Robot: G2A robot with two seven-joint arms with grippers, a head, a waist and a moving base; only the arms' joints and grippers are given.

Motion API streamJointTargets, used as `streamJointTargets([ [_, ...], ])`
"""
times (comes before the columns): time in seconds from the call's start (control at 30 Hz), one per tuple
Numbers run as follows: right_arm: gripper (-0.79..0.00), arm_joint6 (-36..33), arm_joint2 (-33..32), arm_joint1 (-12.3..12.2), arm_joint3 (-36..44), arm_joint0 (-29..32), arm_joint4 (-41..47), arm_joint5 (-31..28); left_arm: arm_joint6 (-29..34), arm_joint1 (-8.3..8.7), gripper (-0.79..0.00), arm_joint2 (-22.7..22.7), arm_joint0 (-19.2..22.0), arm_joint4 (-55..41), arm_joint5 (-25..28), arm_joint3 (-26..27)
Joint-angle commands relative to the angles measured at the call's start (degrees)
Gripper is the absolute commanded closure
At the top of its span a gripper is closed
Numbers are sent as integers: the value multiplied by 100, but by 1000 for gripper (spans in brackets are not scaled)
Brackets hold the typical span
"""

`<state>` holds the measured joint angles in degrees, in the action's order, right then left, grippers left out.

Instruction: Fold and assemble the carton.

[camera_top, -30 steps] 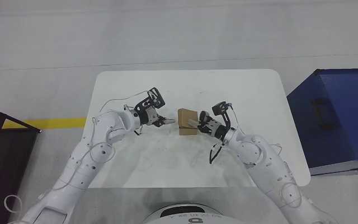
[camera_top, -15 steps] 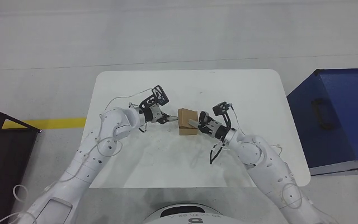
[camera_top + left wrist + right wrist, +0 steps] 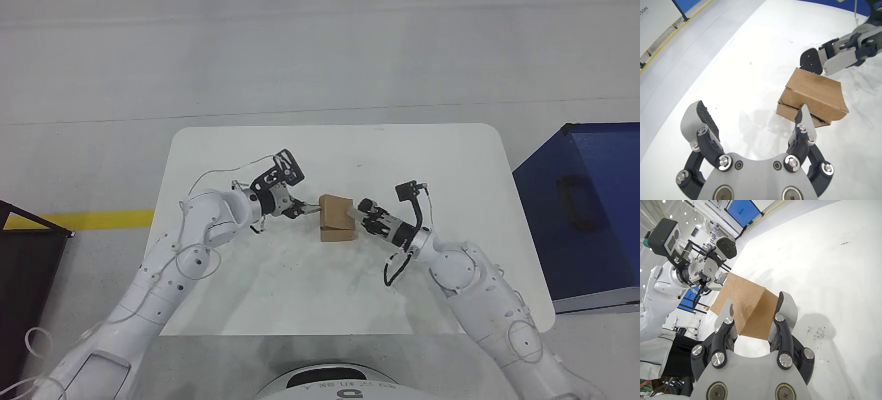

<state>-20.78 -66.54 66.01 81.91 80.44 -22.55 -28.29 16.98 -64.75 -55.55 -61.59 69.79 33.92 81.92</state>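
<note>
On the white, round-cornered desk point(image 3: 440, 160) we have the small brown cardboard carton point(image 3: 336, 218) sitting near the middle, well in from every edge. Its top flaps are folded over but one seam gapes (not yet tucked, we judge). Our left hand point(image 3: 752, 104) is spread wide and holds nothing, with one fingertip right at that loose flap, likely to press it shut. Our right hand point(image 3: 755, 297) is part open at the opposite end, fingers flanking a carton corner, seemingly to brace it.

Plain brown cardboard carton point(image 3: 336, 219) on white table point(image 3: 440, 160). Left gripper point(image 3: 751, 106) & right gripper point(image 3: 755, 297): silver fingers point(image 3: 687, 123) w/ black ribbed pads point(image 3: 707, 117). Dark blue bin point(image 3: 590, 220) at right; yellow floor stripe point(image 3: 100, 218) at left.
</note>
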Motion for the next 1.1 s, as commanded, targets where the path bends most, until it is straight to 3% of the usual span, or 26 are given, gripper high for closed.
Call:
streamJointTargets([
  [0.0, -376, -36, 20, 5, -24, -39, 4, 8, 2, -14, -785, 33, 33, -7, 2, -48],
  [0.33, -329, -177, 196, 39, -104, -236, -111, 84, 85, -69, -785, 120, 174, -75, 40, -242],
  [1.07, -332, -133, 359, 81, -84, -387, -562, 543, 270, -37, -785, -79, 163, -146, 222, -368],
])
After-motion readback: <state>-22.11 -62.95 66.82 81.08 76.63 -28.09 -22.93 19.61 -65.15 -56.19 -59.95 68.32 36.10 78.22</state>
